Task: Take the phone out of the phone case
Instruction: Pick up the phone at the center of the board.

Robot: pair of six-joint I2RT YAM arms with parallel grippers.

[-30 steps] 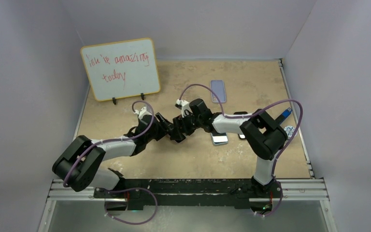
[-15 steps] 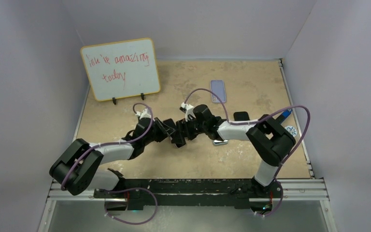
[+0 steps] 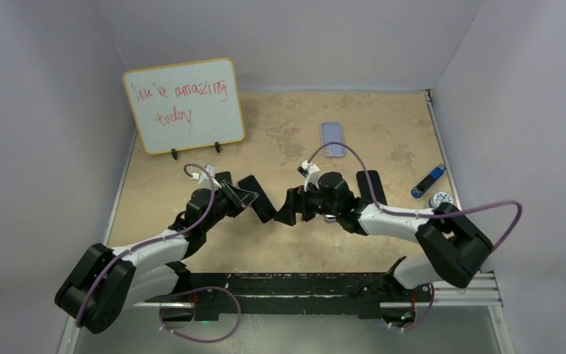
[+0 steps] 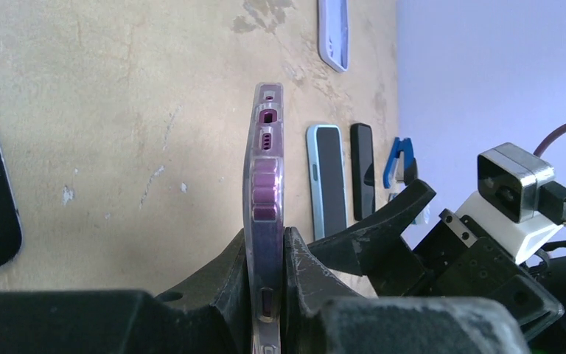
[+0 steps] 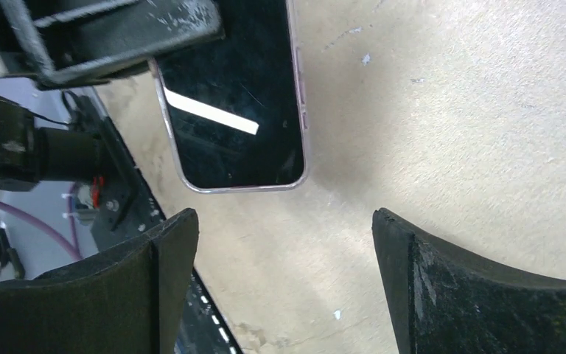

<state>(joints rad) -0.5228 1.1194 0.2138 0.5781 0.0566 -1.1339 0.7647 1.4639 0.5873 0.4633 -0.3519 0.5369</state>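
- The left tool (image 4: 267, 254) is clamped across the faces of the phone (image 4: 264, 184). It holds the phone tilted, above the worktop (image 3: 280, 125) and left of centre.
- The phone sits in its clear case (image 5: 300, 88): the case rim runs unbroken around the dark screen, so the separation appears not yet begun.
- The right tool (image 5: 284, 221) has its jaws wide apart, faces the phone's free end and touches nothing.
- Next, I judge, the right tool must close on a corner or lip of the case alone and peel it back. The left grip pins case and phone together, so it may resist.
- A second ago both tools met near mid-worktop. Since then the left jaws have closed, and the arms have drawn apart. The right arm has swung aside, uncovering a blue object (image 3: 428, 180).
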